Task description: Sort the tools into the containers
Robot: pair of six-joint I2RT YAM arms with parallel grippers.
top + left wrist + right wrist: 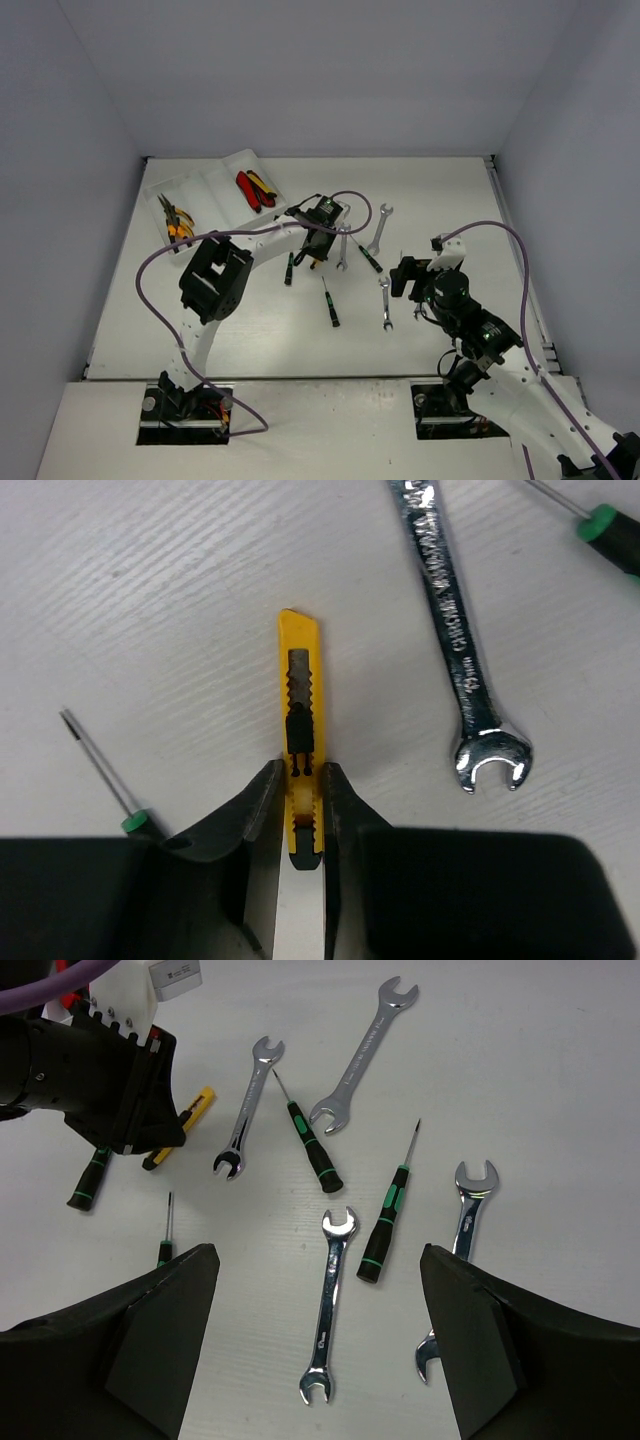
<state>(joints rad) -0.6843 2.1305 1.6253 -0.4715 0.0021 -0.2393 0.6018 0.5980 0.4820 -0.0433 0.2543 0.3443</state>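
A yellow utility knife (299,695) lies on the table, and my left gripper (301,805) is shut on its rear half, both black fingers pressed against its sides. In the top view the left gripper (318,240) is just right of the white tray (205,180). The tray holds orange-handled pliers (175,220) in one compartment and a red and a yellow tool (255,190) in another. My right gripper (318,1305) hangs open above a silver wrench (330,1300), not touching it. Several wrenches and green-black screwdrivers lie loose between the arms.
Beside the held knife lie a wrench (455,630) and a thin screwdriver (100,770). Further wrenches (365,1050) (462,1240) and screwdrivers (310,1145) (388,1215) are spread in front of the right gripper. Grey walls enclose the table on three sides.
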